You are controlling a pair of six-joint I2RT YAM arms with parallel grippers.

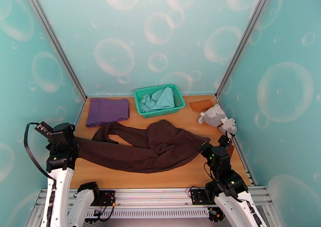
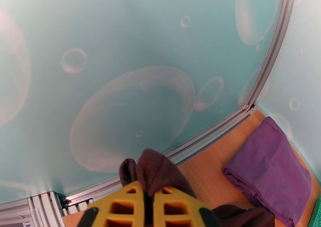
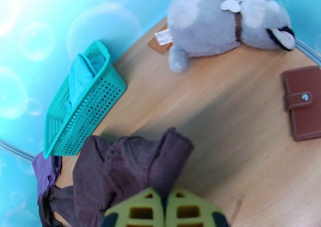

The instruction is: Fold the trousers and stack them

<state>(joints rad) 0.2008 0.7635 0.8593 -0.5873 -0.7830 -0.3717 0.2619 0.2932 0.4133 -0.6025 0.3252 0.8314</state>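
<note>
The dark brown trousers (image 1: 152, 147) lie crumpled across the middle of the wooden table, stretched from left to right. My left gripper (image 1: 75, 144) holds their left end at the table's left edge. In the left wrist view its yellow fingers (image 2: 120, 203) are shut on a bunch of brown fabric (image 2: 158, 171). My right gripper (image 1: 206, 145) holds the right end. The right wrist view shows the right gripper (image 3: 164, 193) shut on a fold of the trousers (image 3: 120, 163), lifted slightly off the wood.
A green mesh basket (image 1: 160, 112) with a pale teal garment (image 1: 160, 98) stands at the back centre. A folded purple cloth (image 1: 107, 110) lies at the back left. A grey plush toy (image 1: 216, 117), a small orange-brown pad (image 1: 201, 104) and a brown wallet (image 3: 305, 103) occupy the right side.
</note>
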